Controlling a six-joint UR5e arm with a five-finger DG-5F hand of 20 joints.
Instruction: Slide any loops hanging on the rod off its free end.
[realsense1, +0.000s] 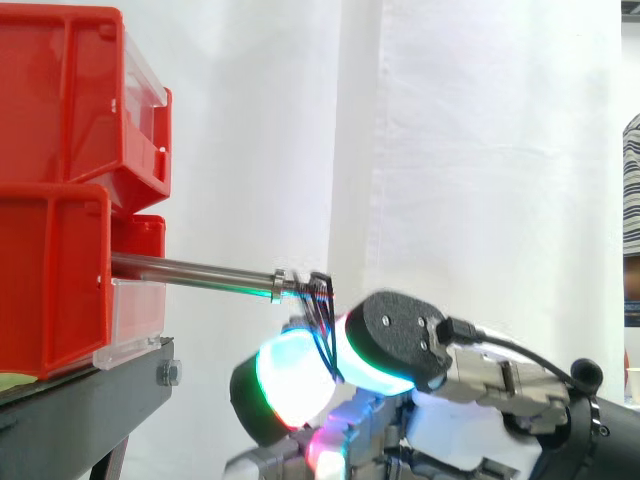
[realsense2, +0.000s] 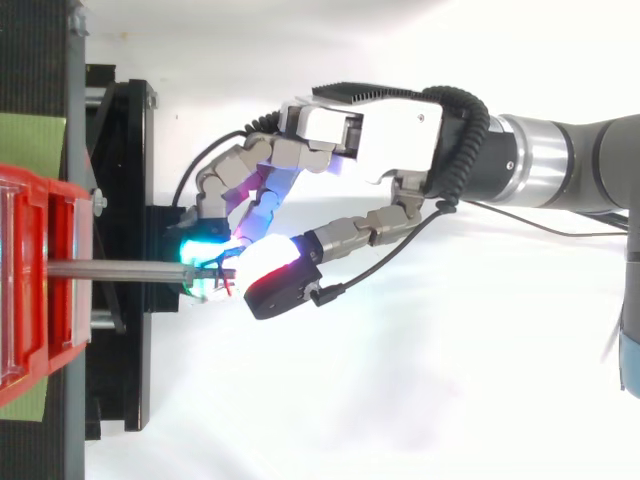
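- Metal rod (realsense1: 190, 270) sticks out level from between the stacked red bins (realsense1: 60, 100), free end pointing toward the view's right.
- Small collar (realsense1: 277, 285) sits on the rod close to its free end.
- Loops (realsense1: 320, 298): a bunch of thin wires, blue, dark and red, hooked over the rod between the collar and the tip, so not yet off.
- From the rod the strands drop straight down into the gap between two glowing pads (realsense1: 285, 380).
- Hand (realsense2: 400, 130) reaches in from the right, palm well away from the bins, fingers curled toward the rod tip.
- Hand state: closed in a pinch on the loops. One white-green pad is on the bin side and a cyan-edged pad on the other, with the wires squeezed between them just below the rod.
- Top view: a cyan-lit fingertip lies beside the rod end and the thumb with a white glow is on the opposite side. The wire bunch (realsense2: 218, 275) is at the tip between them.
- Other fingers are bent and glow magenta-pink. They hang under the pinch and touch nothing I can see.
- Bins rest on a black stand (realsense1: 80, 395), with a green mat (realsense2: 30, 140) under them.
- White curtain (realsense1: 480, 150) is behind everything.
- Striped cloth (realsense1: 631, 180) is at the far right edge of the side view. Cannot tell what it is.
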